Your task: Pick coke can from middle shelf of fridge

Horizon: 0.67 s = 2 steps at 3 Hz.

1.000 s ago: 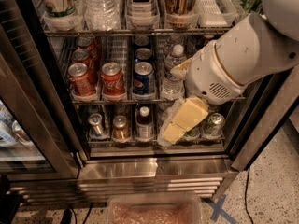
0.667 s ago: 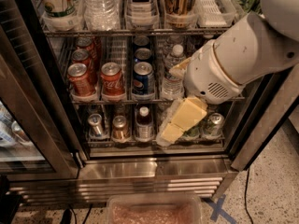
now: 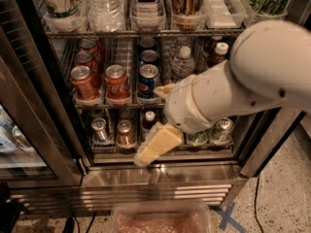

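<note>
The coke can [image 3: 116, 84], bright red with white script and a silver top, stands at the front of a lane on the middle shelf [image 3: 109, 104] of the fridge [image 3: 160, 174]. Darker red-brown cans [image 3: 84, 81] stand in the lane to its left and blue Pepsi cans [image 3: 148, 79] in the lane to its right. My gripper [image 3: 149, 123] is open and empty in front of the fridge, right of and below the coke can. One cream finger [image 3: 158, 144] hangs before the bottom rack, the other tip [image 3: 164, 88] shows by the front Pepsi can. My white arm [image 3: 243, 81] hides the shelf's right side.
The top rack [image 3: 146, 32] holds tall bottles. A water bottle [image 3: 182, 64] stands behind my arm. Small cans [image 3: 125, 132] fill the bottom rack. A closed glass door [image 3: 29, 110] stands at left. A clear plastic bin [image 3: 160, 218] lies on the floor below.
My arm and gripper have moved left and a little lower, closer to the Pepsi and coke lanes. The cans have not moved.
</note>
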{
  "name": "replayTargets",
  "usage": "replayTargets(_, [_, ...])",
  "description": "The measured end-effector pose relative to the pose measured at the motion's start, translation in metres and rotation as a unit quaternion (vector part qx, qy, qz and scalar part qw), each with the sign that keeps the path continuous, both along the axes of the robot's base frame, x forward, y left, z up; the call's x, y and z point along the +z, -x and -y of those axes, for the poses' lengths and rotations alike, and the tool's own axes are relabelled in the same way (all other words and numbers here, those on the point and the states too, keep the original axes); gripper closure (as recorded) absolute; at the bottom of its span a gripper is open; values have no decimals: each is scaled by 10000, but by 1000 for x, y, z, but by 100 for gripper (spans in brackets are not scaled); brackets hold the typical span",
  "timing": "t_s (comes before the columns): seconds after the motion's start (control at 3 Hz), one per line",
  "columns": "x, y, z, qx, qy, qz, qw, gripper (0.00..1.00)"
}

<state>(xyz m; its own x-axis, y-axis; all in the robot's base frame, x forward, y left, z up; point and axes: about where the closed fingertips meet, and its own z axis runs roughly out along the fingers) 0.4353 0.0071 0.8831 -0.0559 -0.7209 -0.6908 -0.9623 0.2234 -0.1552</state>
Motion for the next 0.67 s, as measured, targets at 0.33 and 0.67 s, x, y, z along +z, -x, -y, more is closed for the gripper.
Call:
replayTargets(0.33, [-16,-14,-28,-99,-391,297,9987,0])
replayTargets(0.67, [-23,-27,-47,-285,-793,478,9953,0])
